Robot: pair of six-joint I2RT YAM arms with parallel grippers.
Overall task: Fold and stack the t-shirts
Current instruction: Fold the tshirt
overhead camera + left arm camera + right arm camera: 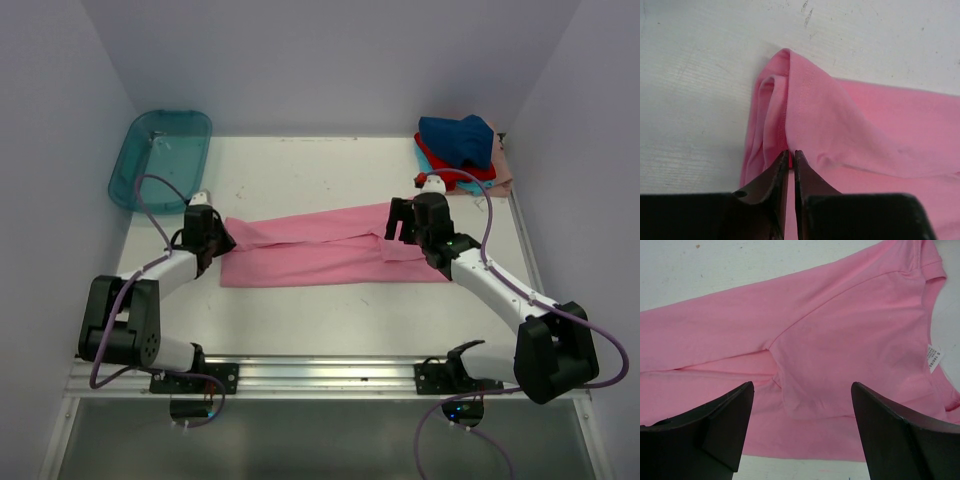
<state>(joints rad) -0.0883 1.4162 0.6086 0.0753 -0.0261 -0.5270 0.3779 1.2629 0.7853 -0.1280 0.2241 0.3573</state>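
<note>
A pink t-shirt (320, 250) lies folded lengthwise into a long band across the middle of the table. My left gripper (222, 240) is shut on the pink t-shirt's left end, pinching a raised fold of cloth (790, 115). My right gripper (395, 225) is open above the shirt's right end, over the sleeve fold (840, 340); a small white tag (934, 359) shows near the collar. A pile of other t-shirts, navy blue (458, 138) on top of red (470, 172), teal and pale peach ones, sits at the back right.
A translucent teal plastic tub (160, 155) leans at the back left corner. White walls close in the table on the left, right and back. The arm bases sit on a rail (320, 375) at the near edge.
</note>
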